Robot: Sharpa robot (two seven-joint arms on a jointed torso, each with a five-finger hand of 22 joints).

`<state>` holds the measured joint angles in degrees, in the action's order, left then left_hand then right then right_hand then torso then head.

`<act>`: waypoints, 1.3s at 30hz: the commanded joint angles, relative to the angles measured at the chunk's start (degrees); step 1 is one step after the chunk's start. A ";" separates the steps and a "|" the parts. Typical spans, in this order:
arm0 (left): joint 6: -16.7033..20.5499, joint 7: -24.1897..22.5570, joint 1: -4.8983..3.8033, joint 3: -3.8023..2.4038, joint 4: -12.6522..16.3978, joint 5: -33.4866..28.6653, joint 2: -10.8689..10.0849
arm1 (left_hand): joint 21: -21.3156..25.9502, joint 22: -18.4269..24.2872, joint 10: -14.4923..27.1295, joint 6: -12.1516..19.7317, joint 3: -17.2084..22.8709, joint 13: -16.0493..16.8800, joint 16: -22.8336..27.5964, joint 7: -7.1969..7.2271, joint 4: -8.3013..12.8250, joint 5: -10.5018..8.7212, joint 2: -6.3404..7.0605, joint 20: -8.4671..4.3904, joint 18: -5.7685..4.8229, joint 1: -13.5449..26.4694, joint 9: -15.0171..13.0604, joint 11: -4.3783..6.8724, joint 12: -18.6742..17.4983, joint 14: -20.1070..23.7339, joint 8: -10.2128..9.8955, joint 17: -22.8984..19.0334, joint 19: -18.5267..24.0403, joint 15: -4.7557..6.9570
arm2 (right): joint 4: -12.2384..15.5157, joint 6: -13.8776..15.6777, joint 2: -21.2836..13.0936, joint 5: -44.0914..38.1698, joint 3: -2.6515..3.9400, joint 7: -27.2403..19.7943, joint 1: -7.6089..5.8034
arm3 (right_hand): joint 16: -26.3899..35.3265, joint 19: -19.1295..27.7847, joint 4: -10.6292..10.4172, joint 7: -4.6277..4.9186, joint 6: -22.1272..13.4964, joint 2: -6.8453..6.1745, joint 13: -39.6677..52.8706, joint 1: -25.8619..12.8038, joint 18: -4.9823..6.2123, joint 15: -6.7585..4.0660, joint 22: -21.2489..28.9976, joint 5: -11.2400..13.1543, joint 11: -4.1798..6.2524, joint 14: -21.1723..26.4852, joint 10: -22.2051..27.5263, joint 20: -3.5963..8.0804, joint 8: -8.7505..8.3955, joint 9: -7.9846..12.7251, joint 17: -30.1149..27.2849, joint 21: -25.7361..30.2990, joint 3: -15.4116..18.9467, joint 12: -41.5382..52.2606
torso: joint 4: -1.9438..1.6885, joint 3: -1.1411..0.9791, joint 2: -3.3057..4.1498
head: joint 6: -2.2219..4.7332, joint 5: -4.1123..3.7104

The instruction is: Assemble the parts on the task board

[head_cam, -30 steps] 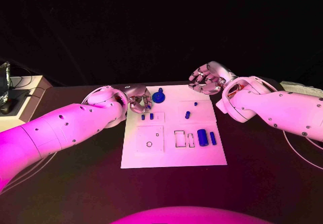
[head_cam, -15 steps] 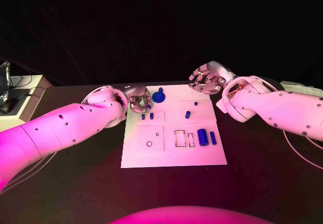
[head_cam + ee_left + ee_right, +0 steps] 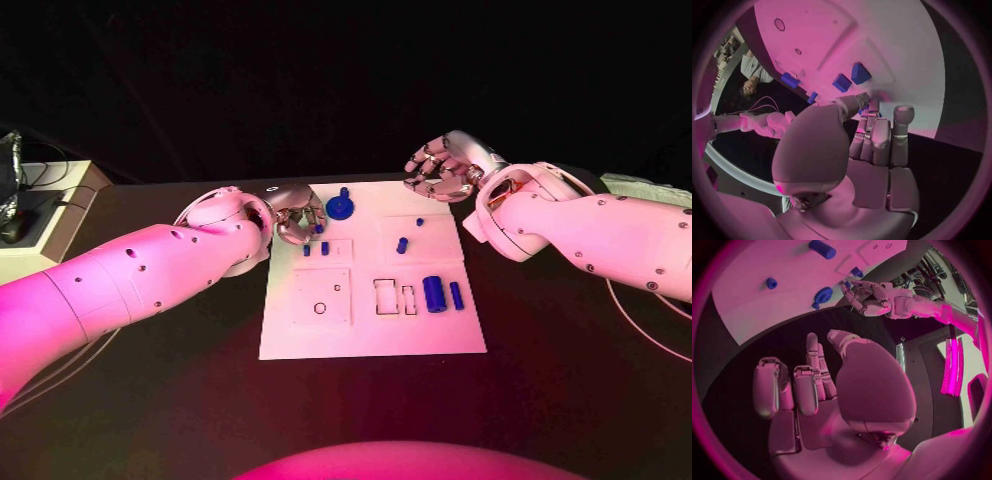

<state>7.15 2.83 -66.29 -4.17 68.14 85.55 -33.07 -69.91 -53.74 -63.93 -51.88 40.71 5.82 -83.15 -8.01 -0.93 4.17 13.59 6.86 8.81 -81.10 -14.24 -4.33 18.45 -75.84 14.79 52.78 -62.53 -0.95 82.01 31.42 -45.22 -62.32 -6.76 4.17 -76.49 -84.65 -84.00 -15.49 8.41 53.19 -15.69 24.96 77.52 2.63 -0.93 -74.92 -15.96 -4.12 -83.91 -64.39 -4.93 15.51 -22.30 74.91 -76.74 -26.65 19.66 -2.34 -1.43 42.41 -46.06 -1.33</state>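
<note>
Left hand [image 3: 299, 213] at task board [image 3: 372, 335] upper-left edge, fingers pinching a small blue part [image 3: 319, 229]; right hand [image 3: 444, 167] upper right, fingers curled, holding nothing.

task board [image 3: 372, 330]: white plate flat on my table, outlined recesses | round blue part with stem [image 3: 340, 207]: far edge, near my left hand | two blue cylinders [image 3: 434, 294]: lying side by side, right | small blue pegs [image 3: 325, 248]: upper left

Dark room, black table [image 3: 173, 400]

Beyond the table's far edge you see only blackness. At its left side stands a pale cabinet [image 3: 43, 225] with dark cables [image 3: 22, 195] lying on top. You see pink-lit vertical panels [image 3: 953, 365].
</note>
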 commanded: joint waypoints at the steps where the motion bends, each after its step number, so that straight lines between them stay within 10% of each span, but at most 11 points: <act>1: -0.42 0.26 0.02 -0.02 0.16 -0.18 0.10 | 0.65 0.50 0.28 1.27 -0.02 0.11 0.33 0.18 0.23 -0.19 0.33 -0.12 -0.18 0.26 0.30 -0.49 -0.62 0.80 -0.92 -0.68 0.80 -0.03 | -0.01 -0.85 0.02 -0.55 0.02 -0.56 0.02 | 0.05 -1.41 0.04 0.29 -0.07 -0.54 -0.13 -0.26 0.28 0.49 -6.88 -0.29 0.00 -3.65 0.24 -0.24 -0.10 -0.07 3.98 0.42 -0.15 -0.25 | 0.06 -0.03 0.00 | 0.01 0.16; 24: -0.25 1.80 0.01 -0.20 -0.51 0.23 -1.11 | 1.64 1.89 1.80 2.98 -0.68 0.41 0.86 1.08 -0.09 -0.22 0.92 0.21 0.05 0.89 0.74 -1.13 -1.39 2.27 -2.23 -2.88 2.06 -0.56 | -0.57 -3.66 -0.22 -1.59 0.01 0.12 0.09 | 0.14 -1.25 0.57 0.47 -0.84 -0.84 -2.25 -0.32 0.38 0.90 -6.66 0.87 -0.48 -3.58 1.49 -0.62 -0.65 -0.04 3.78 0.95 0.42 -2.84 | 0.01 0.02 -0.04 | 0.35 -0.03; 32: 5.07 0.12 0.03 -1.48 -2.07 -3.95 -1.62 | 2.15 2.55 3.70 4.82 -1.28 0.60 1.14 1.88 -0.50 -0.16 1.04 0.75 0.18 1.01 1.28 -1.81 -1.99 3.30 -3.51 -4.46 2.58 -1.14 | -1.61 -6.59 -0.25 -5.80 0.00 0.25 0.31 | 0.10 -1.13 3.36 0.32 -0.94 -0.86 -5.01 2.52 0.50 1.01 -6.44 2.45 -0.59 -3.57 1.70 -0.78 -1.26 -0.03 3.79 1.57 0.58 -5.36 | 0.04 0.10 -0.08 | 0.65 -0.10; 35: 7.92 -1.69 0.02 -2.37 -3.64 -13.06 -2.15 | 2.93 3.72 5.11 4.01 -0.91 0.41 1.94 1.33 -0.81 -0.08 0.60 1.08 0.44 0.65 1.28 -2.28 -2.63 4.72 -3.26 -7.30 3.48 -1.51 | -2.33 -8.45 -0.12 -8.22 -0.06 0.29 0.42 | 0.06 -1.15 4.41 0.24 -0.56 -0.84 -6.07 3.74 0.51 1.00 -6.45 2.25 -0.58 -3.58 1.51 -0.77 -1.41 -0.03 3.85 1.63 -0.25 -6.20 | 0.04 0.01 -0.15 | 0.80 -0.13; 37: 8.70 -2.92 0.02 -2.83 -4.35 -18.46 -2.78 | 7.15 10.00 5.94 1.56 0.35 0.04 7.06 -0.21 -0.22 0.05 0.47 1.33 1.80 -0.30 0.97 -2.78 -3.15 12.23 -2.13 -20.54 8.98 -1.73 | -2.75 -9.60 -0.03 -10.25 -0.12 0.44 0.52 | -0.07 -1.14 5.15 0.10 -0.05 -0.83 -7.00 4.48 0.55 0.95 -6.39 2.22 -0.53 -3.64 1.18 -0.73 -1.48 -0.05 4.07 1.80 -1.11 -6.92 | 0.05 -0.01 -0.18 | 1.12 -0.52; 39: 9.05 -5.07 0.03 -3.24 -4.66 -26.09 -4.02 | 7.21 10.09 4.06 -0.56 0.65 0.43 10.04 -1.36 0.04 -0.02 -0.03 1.03 1.89 -0.43 0.63 -2.12 -1.97 14.65 -0.85 -25.38 9.18 -1.30 | -3.25 -10.99 0.01 -14.01 -0.21 0.92 0.79 | -0.10 -1.23 5.63 -0.07 0.50 -0.87 -7.81 4.73 0.51 0.87 -6.53 2.27 -0.42 -3.65 0.60 -0.68 -1.52 -0.08 4.11 1.61 -1.76 -7.50 | 0.04 0.04 -0.09 | 1.46 -0.84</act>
<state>12.70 2.10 -66.27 -7.31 63.64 73.47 -36.66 -62.85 -43.86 -59.26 -51.84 41.20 6.09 -73.76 -9.15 -0.94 4.17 13.57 7.97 10.20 -81.12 -13.54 -6.57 16.16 -61.68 13.65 28.49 -53.63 -2.36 79.05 24.86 -45.27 -69.25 -6.91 4.59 -75.91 -84.65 -84.00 -10.08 8.29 53.13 -16.60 17.45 81.60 2.62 -0.31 -74.94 -13.60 -4.56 -84.11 -63.40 -5.36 14.28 -22.35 74.91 -75.23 -28.21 12.50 -2.30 -1.36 42.28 -44.95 -1.81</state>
